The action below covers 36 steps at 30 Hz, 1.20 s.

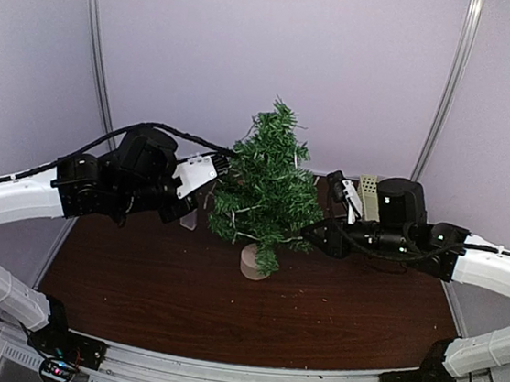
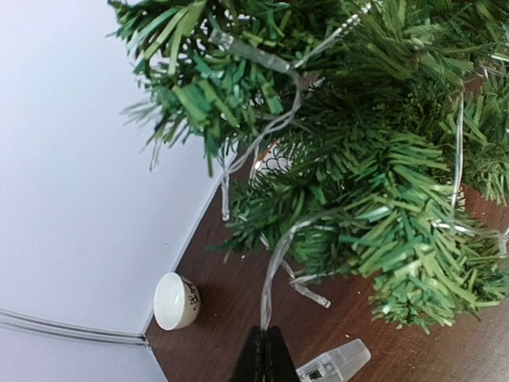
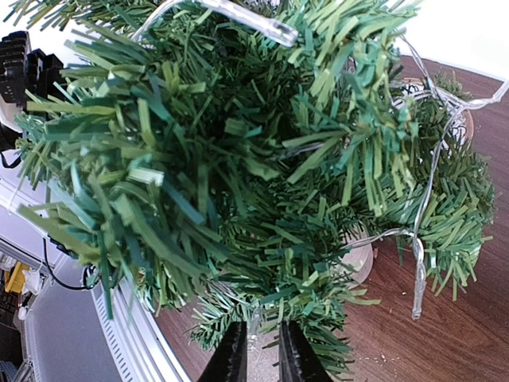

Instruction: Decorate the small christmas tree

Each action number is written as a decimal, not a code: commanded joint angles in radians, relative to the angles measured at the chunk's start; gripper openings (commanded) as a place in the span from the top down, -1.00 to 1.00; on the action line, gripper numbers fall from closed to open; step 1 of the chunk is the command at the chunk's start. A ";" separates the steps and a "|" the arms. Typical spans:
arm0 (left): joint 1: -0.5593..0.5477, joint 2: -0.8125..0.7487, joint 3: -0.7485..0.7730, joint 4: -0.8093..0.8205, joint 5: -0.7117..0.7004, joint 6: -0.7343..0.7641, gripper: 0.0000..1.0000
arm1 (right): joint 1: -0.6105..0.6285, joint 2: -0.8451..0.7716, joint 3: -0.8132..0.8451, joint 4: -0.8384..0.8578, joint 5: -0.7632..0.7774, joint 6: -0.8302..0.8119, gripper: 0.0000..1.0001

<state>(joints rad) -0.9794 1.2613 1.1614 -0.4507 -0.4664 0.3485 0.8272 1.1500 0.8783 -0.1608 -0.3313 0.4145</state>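
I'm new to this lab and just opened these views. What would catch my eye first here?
The small christmas tree stands centred on the dark table, a clear light string draped through its branches. The left gripper is shut on that string; the right gripper sits among the lower branches. A small white cup sits by the wall.

The tree [image 1: 265, 183] has flat plastic needles, rough and bristly, mostly matt with a faint sheen. Its base [image 1: 251, 263] is pale, matt and paper-like. A clear, glossy plastic wire [image 2: 274, 263] runs up from the left tool [image 2: 265, 358], which is matt black like the right tool [image 3: 261, 354]. Left of the left tool, a cup [image 2: 175, 301] looks glazed white. The desk [image 1: 178, 302] shows dark wood grain with a light satin finish.
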 commanded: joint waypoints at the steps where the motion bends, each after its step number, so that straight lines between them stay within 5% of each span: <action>1: 0.029 0.028 0.065 0.119 -0.003 0.164 1.00 | 0.003 -0.025 0.030 -0.001 0.027 -0.011 0.63; 16: 0.131 0.132 0.124 0.172 0.119 0.262 1.00 | 0.001 -0.027 0.031 -0.007 0.028 -0.019 0.62; 30: 0.186 0.198 0.077 0.292 0.263 0.179 1.00 | -0.005 -0.056 0.034 -0.014 0.029 -0.027 0.58; 36: 0.206 0.124 -0.019 0.341 0.304 0.085 0.57 | -0.011 -0.068 0.042 -0.015 0.029 -0.033 0.54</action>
<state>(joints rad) -0.7929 1.4532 1.1957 -0.1963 -0.2192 0.5175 0.8234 1.1053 0.8814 -0.1768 -0.3168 0.3939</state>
